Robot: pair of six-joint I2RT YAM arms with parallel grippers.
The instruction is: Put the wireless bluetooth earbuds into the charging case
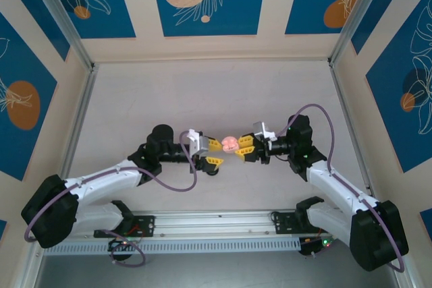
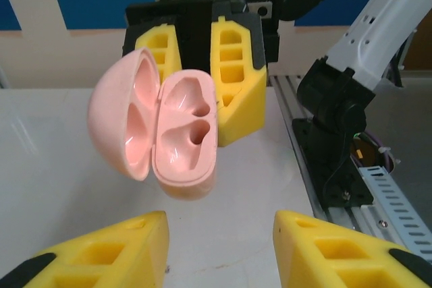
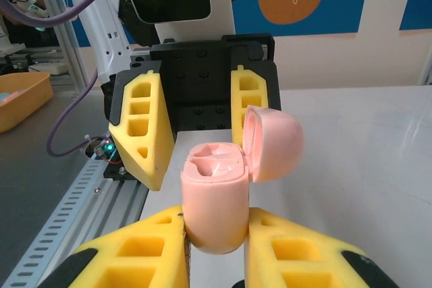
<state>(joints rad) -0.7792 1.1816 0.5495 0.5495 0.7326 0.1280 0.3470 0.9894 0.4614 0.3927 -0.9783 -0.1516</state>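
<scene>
Alignment is the thing to be watched here. The charging case is clamped by its rounded base between the fingers of the right end effector, which is closed snugly on it. It is held up off the bench, in the middle between the two arms.

The lid is swung open to one side, and the two sockets are presented straight towards the left end effector. Both sockets are seen to be empty. The case's long axis, base to mouth, is laid along the line joining the two end effectors, so the mouth is faced head-on from the left side.

The left end effector is seen with its fingers parted and nothing gripped between them. It is placed just beside the case with a small gap left. The case is found directly ahead of it, a little to one side of the centre of its finger gap.

The case is carried by the right arm, and the open mouth is most nearly approached by the free left one. Any insertion is judged to be called for from the left, along that shared axis and straight into a socket. If that line is departed from, a stem could be caught on a socket rim, or the lid nudged.
</scene>
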